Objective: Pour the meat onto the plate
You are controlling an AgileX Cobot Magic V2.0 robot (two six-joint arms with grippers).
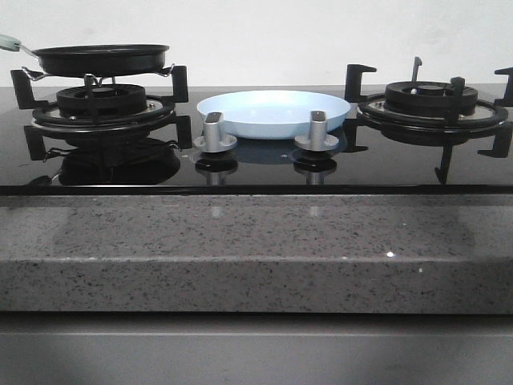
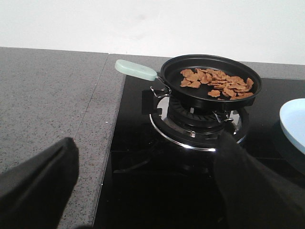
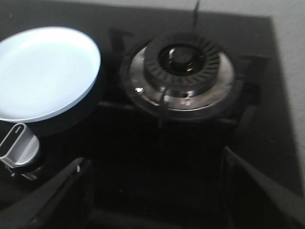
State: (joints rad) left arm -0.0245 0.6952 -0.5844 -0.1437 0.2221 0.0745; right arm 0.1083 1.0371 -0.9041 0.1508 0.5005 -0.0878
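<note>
The meat (image 2: 217,83), a heap of small orange-brown slices, lies in a black frying pan (image 2: 211,82) with a pale green handle (image 2: 136,70) on the left burner; the pan also shows in the front view (image 1: 100,58). The pale blue plate (image 1: 272,112) sits empty on the black hob between the burners, and shows in the right wrist view (image 3: 45,71) and at the edge of the left wrist view (image 2: 294,123). My left gripper (image 2: 147,162) is open and empty, short of the pan. My right gripper (image 3: 155,171) is open and empty near the right burner. Neither gripper shows in the front view.
Two grey stove knobs (image 1: 215,132) (image 1: 317,131) stand in front of the plate. The right burner (image 1: 433,100) with black pan supports is bare. A speckled grey stone counter (image 1: 256,249) runs along the front and to the left of the hob (image 2: 43,100).
</note>
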